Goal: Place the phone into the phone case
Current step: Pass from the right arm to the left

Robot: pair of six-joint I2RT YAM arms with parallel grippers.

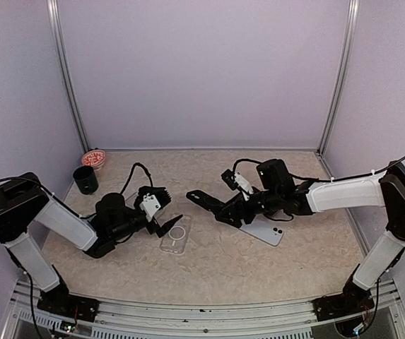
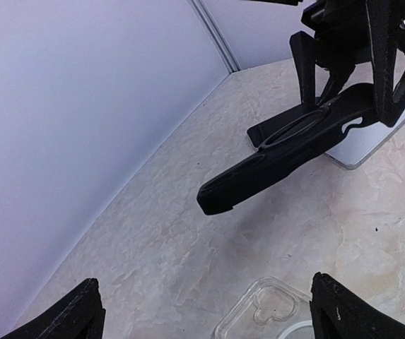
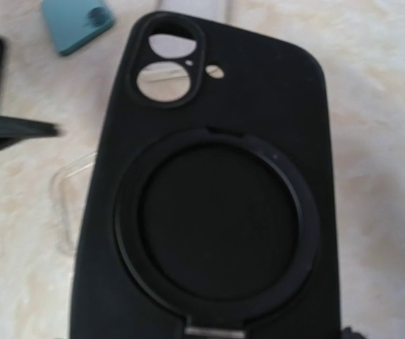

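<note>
While the right hand has its fingers clamped on the black phone case, the phone is lying flat on the surface, not in any case yet. From the top camera the phone is a pale slab, camera side up, partly tucked under the right hand and wrist, with its lens corner poking out toward the near right.

The black phone case sticks out to the left from that hand. In the left wrist view it's clearly up off the surface, tilted with its free end lower, and it throws a soft shadow on the marble-pattern top. The right wrist cam is basically filled with the back of it: matte black, a big round ring stand in the middle, and camera cutouts at the top. I can't see the right fingers in that shot.

The left hand is wide open and holding nothing. Its two black fingertips sit at the bottom corners of its own camera view. Between them, right at the bottom edge, is a clear case lying flat on the surface. From above it sits just beside the left fingertips, on their near-right side, well apart from the phone.

Back left corner has a black cup, with a small red-and-white round thing just behind it, both well away from the action.
</note>
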